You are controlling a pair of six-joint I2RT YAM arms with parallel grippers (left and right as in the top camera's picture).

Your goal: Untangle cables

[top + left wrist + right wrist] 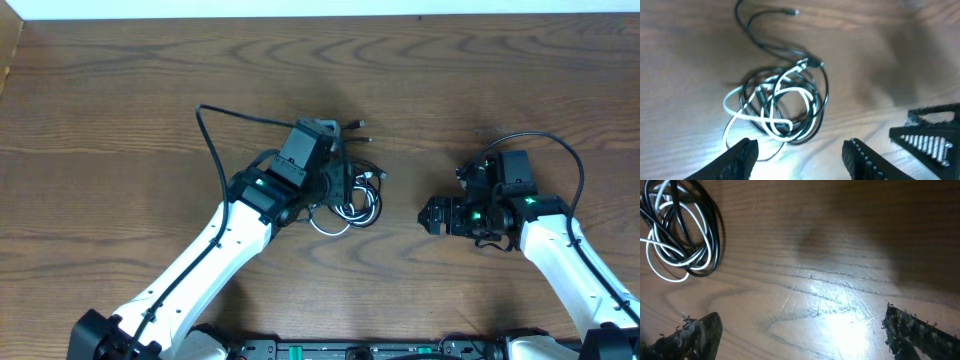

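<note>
The cables lie as one tangled coil (352,203) on the wooden table just right of its middle. The white cable (733,116) loops through the black cable (824,95), and a black tail with a small plug (790,12) runs off beyond the coil. My left gripper (800,156) hovers over the coil's near edge, open, with nothing between its fingers (742,155). My right gripper (805,335) stands wide open over bare wood. The coil (682,232) lies at the upper left of the right wrist view, apart from that gripper. In the overhead view the right gripper (432,214) is a short way right of the coil.
A thick black arm wire (212,140) arcs beside the left arm, and another (562,150) loops over the right arm. The right gripper's finger (930,140) shows at the right of the left wrist view. The table's back edge (320,18) runs along the top.
</note>
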